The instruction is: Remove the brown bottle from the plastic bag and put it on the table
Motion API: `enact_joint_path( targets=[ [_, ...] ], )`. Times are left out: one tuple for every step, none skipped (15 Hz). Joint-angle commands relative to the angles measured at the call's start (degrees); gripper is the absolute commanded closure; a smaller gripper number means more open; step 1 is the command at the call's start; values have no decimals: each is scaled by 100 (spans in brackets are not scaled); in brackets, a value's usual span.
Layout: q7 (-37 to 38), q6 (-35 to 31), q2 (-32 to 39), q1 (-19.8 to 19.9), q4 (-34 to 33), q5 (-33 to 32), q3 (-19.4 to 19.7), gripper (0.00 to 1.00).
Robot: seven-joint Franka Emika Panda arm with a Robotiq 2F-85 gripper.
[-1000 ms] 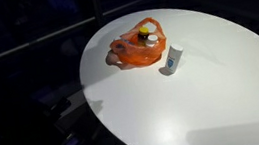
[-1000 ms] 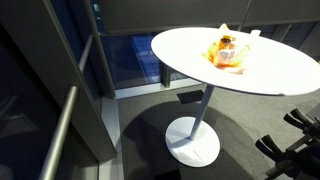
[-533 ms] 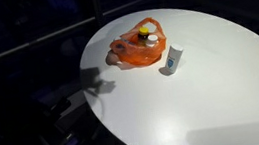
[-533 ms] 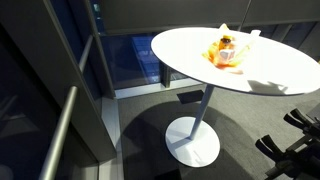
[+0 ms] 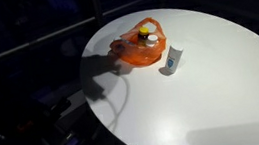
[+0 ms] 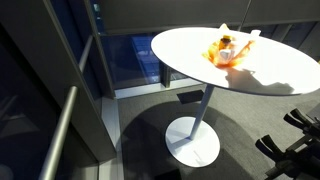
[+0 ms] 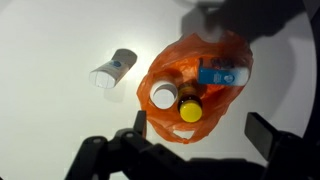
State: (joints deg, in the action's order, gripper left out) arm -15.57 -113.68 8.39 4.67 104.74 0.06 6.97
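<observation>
Over on the round table [image 5: 223,90], in an exterior view, the orange plastic bag [image 5: 132,50] gapes open, with the brown bottle [image 5: 145,28] upright inside beside a white-capped bottle [image 5: 152,40] and a small white container [image 5: 173,59] standing just outside. Again in an exterior view, the bag [image 6: 228,52] slumps, barely readable. On the wrist view, the gripper [image 7: 200,135] hovers above, jaws spread wide and empty, apparently lining up on that yellow cap [image 7: 189,111]. A blue-labelled item [image 7: 220,75] shares the bag.
</observation>
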Motion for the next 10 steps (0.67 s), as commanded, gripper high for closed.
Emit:
enact_joint_path(
  targets=[
    [329,63,513,76,-562,205,-116,0],
    [426,63,601,79,-632,232,-129,0],
    [502,72,668,85,-689,260,-143,0],
    [532,121,695,92,-724,262,-152,0],
    [532,139,675,108,-742,277,-156,0],
    [437,13,595,84,-495,136,-166,0],
    [449,14,621,86,-532,138,-166,0],
    [453,16,631,90,-559,139,-166,0],
    [454,17,631,94,-574,139,-165,0],
    [461,10,642,94,-562,122,-162,0]
  ],
)
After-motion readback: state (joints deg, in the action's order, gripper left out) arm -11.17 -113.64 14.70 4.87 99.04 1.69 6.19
